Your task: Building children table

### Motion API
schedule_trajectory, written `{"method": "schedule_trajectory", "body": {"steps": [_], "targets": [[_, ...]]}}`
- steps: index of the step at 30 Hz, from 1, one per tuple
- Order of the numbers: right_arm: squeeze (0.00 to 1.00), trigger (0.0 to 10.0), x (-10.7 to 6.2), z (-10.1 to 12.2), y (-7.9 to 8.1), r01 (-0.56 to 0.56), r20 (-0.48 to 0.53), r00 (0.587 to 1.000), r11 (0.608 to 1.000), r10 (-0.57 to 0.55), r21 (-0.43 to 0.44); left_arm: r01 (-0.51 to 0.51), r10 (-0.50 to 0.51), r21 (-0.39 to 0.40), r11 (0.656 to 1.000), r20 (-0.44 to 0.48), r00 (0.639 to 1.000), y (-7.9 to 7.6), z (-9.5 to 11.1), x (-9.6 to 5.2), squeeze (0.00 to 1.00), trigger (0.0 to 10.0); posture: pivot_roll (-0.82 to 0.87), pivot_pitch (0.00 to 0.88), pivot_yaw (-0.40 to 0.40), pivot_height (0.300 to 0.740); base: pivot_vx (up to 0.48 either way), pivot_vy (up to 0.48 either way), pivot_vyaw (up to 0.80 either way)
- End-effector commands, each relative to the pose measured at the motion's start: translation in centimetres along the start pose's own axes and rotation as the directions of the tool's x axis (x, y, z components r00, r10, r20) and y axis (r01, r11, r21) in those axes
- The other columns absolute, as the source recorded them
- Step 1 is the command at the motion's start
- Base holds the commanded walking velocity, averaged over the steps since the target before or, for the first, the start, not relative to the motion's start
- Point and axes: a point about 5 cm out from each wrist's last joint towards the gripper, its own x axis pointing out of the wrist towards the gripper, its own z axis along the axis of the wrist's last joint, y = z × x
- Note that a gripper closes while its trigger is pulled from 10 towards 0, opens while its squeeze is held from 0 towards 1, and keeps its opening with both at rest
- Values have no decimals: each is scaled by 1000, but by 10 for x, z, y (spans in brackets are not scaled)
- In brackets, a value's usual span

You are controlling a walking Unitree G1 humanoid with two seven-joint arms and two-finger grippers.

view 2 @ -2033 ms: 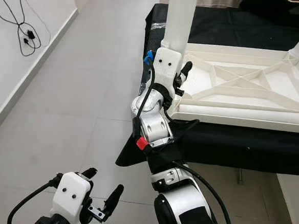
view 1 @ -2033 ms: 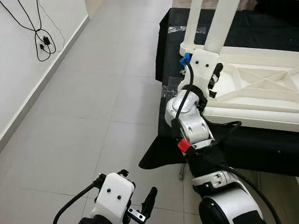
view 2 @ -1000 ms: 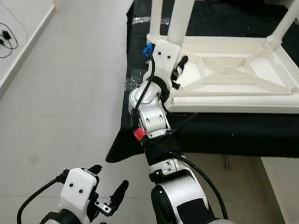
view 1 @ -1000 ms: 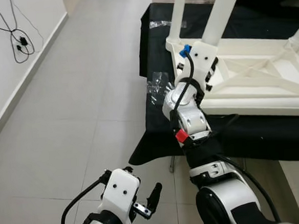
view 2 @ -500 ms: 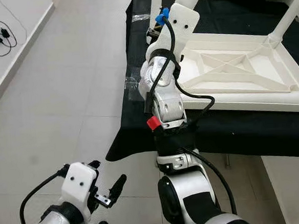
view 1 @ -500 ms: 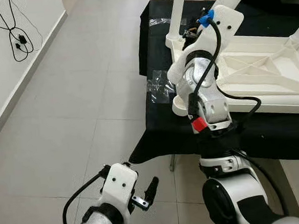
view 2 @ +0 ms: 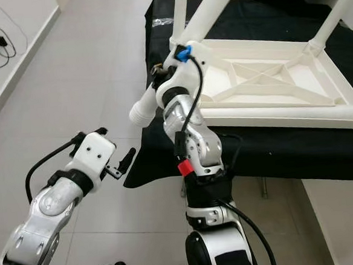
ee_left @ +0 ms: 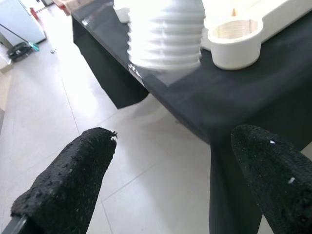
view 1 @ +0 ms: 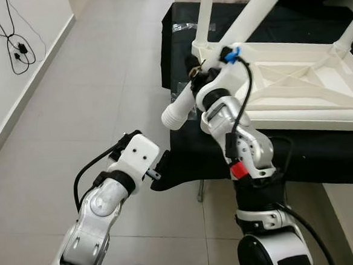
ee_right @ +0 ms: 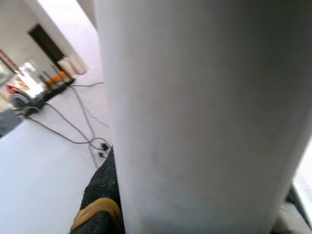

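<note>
While the right gripper (view 1: 194, 70) has its fingers clamped on a white table leg (view 1: 178, 107), the leg slants out past the worktop's edge, its ribbed threaded end (ee_left: 165, 35) pointing down toward the floor. The left gripper (view 2: 123, 162) sits just below and beside that ribbed end, apart from it, with its fingers (ee_left: 68, 183) spread wide. An upturned white table top (view 2: 264, 84) lies on the black-covered worktop (view 2: 274, 147), with further legs (view 1: 204, 12) standing up from its corners. One round socket (ee_left: 235, 40) at the near corner is unfilled. Grey floor tiles (view 1: 73, 127) lie beneath both arms.
</note>
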Motion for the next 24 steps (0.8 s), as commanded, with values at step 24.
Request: {"method": "schedule_trajectory", "body": {"steps": [24], "targets": [[0, 10000, -29, -33, 22, -185, -165, 967, 981, 193, 63, 23, -26, 37, 999, 90, 996, -4, 8, 50, 0, 10000, 71, 164, -111, 740, 0, 0, 0]]}}
